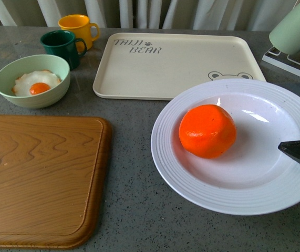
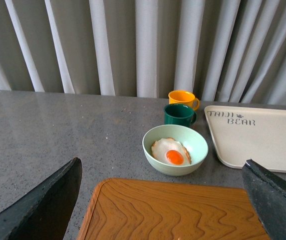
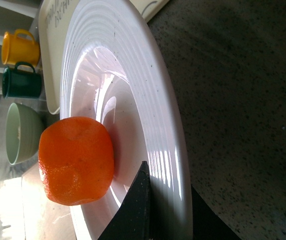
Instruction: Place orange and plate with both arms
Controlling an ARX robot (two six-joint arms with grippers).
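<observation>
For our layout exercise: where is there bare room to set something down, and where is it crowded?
Bare: the wooden board, the bear tray, and the tabletop strip between board and plate. Crowded: bowl, green mug, yellow mug far left; the orange occupies the plate.

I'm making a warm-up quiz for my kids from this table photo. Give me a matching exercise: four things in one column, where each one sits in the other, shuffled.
Things:
1. orange
2. fried egg
3. dark green mug
4. tray

Places:
A. in the pale green bowl
B. lying behind the plate, bear print on it
C. on the white plate
D. just in front of the yellow mug

Pairs: 1-C, 2-A, 3-D, 4-B
</observation>
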